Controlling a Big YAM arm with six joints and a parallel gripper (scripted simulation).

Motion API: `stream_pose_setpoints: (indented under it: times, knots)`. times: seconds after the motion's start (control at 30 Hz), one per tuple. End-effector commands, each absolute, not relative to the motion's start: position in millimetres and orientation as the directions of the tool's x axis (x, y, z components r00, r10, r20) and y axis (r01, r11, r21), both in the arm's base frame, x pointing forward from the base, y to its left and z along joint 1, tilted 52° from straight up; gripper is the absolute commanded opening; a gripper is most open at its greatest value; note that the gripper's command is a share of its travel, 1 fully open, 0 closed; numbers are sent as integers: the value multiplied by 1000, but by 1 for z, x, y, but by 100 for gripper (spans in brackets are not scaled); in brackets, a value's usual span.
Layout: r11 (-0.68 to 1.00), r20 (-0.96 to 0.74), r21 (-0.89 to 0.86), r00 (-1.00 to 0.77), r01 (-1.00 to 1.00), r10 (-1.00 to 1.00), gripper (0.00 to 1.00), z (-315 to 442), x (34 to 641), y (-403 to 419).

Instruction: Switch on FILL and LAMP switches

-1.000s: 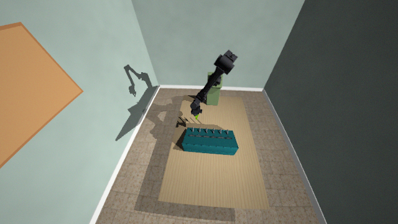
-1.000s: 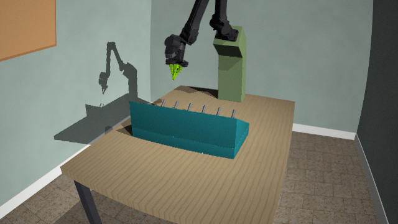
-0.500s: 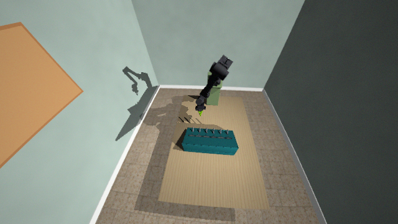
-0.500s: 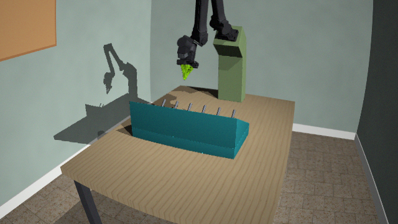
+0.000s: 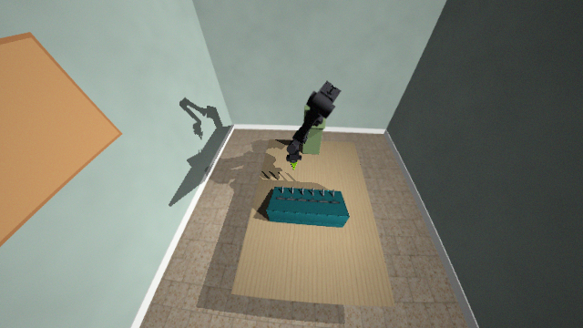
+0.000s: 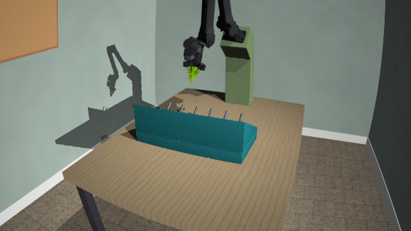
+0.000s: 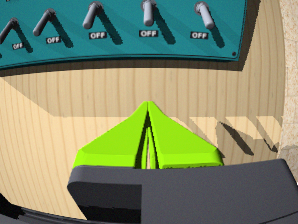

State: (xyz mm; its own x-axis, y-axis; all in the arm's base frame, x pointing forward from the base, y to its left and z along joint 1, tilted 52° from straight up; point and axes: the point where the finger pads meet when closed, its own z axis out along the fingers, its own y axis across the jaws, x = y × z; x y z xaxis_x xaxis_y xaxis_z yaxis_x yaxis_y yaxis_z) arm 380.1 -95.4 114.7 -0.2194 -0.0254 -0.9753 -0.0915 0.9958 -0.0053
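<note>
Apparently shut on nothing, the claw (image 5: 293, 166) (image 6: 192, 76) (image 7: 148, 109); switch names (image 7: 9, 1) cut off.

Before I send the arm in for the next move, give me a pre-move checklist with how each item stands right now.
1. Gripper shut, nothing between its fingertips: ok.
2. Fingertips away from every switch: ok, they hang short of the row.
3. Console sitting down on the table, not tipped: ok.
4. FILL and LAMP switched on: cannot tell, the name labels are out of the wrist view.
5. Target switch identified by name: cannot tell; only OFF labels are readable.
</note>
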Motion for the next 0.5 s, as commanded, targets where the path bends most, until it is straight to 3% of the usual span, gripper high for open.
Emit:
stream_pose_setpoints:
  times: [0.0,0.47]
  knots:
    - [996,-978,1,-206,-85,-17,0,121,380,-96]
    - [996,-978,1,-206,-87,-17,0,120,381,-95]
